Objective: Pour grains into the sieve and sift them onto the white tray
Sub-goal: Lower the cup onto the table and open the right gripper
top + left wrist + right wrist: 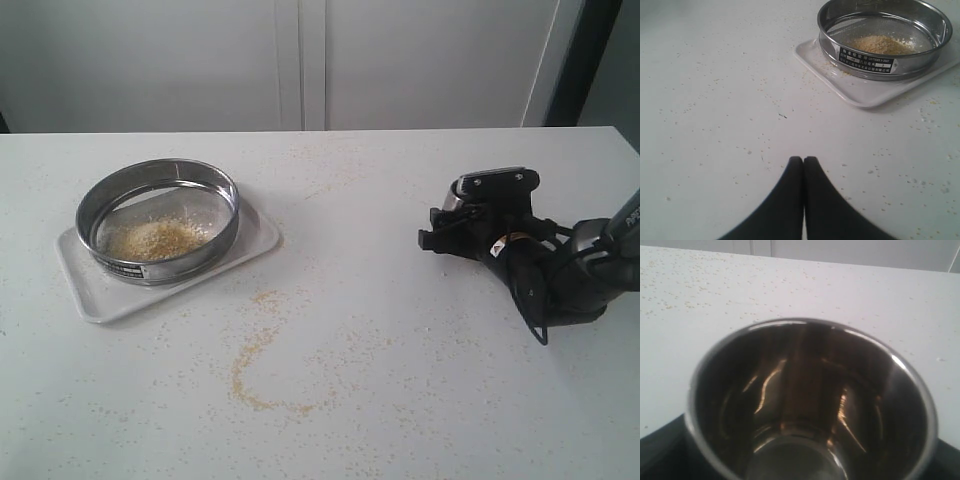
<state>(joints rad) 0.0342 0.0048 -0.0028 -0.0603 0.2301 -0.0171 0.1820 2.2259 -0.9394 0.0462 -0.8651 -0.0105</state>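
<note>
A white table (420, 300) fills the near ground, its matt top lit softly and evenly. Behind it stands a pale grey wall (150, 60) of flat panels — a narrow upright strip (312, 60) divides them — and a dark post (587, 60) rises at far right.

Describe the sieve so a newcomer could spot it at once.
On the white table, look to the left of the exterior view, where a white tray lies. The sieve stands on it: a wide, shallow steel ring with mesh bottom, a dark label and grains inside, unlike the small deep steel cup.
</note>
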